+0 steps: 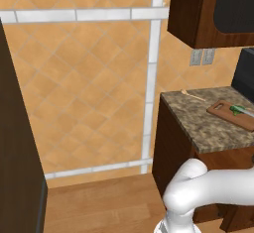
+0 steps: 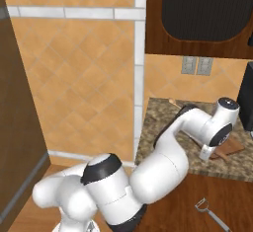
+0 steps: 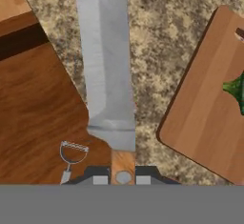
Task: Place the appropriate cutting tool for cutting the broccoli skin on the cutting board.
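The pincer is clamped on the wooden handle of a large knife, whose broad grey blade runs straight ahead of the hand, up the hand view, over the speckled stone table. Gripping at the handle end keeps the blade pointing away from the arm and free to be lowered flat. Just to the right of the blade in that view lies the cutting board, reddish-brown with rounded corners, the knife beside it and not yet over it. The broccoli sits on the board's far right part, a green piece cut off by the picture's edge; in the left base view it rests on the right half of the board, which lies on the right of the table near the black appliance. Down in the open wooden drawer, near the table's edge, lies a peeler with a wire-framed head, also seen at the lower right of the right base view. I judge that the peeler suits skin better than this blade, yet the held knife is what stands poised for the board; setting it down calls for a shift rightward clear of the broccoli. A small pale wooden utensil lies at the table's far left.
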Available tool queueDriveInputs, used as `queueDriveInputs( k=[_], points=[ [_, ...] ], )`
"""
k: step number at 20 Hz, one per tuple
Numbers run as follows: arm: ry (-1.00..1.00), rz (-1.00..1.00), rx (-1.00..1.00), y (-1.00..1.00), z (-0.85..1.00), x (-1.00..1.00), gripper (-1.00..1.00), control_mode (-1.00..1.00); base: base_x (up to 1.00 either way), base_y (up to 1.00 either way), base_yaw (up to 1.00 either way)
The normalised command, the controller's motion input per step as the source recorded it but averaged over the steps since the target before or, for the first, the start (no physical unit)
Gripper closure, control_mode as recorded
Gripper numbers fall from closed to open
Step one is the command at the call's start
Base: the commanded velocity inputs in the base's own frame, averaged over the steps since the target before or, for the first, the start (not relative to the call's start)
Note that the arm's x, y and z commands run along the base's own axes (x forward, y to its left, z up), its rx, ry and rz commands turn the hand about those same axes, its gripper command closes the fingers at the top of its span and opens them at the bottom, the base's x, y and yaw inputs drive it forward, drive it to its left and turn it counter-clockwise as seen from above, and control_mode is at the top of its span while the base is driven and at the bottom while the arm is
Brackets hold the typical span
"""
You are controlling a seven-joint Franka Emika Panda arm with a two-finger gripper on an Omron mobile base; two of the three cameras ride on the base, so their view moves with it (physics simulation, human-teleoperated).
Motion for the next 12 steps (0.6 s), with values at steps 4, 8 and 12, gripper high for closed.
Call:
queueDriveInputs(
  k=[4, 8, 12],
  points=[
    [-0.07, 0.00, 0.00, -0.02, -0.44, 0.74, 1.00, -1.00, 0.00, 0.00, 0.00],
    [0.00, 0.00, -0.01, -0.05, -0.53, 0.78, 1.00, -1.00, 0.00, 0.00, 0.00],
    [0.00, 0.00, 0.00, -0.41, -0.33, 0.55, 1.00, -1.00, 0.00, 0.00, 0.00]
  ],
)
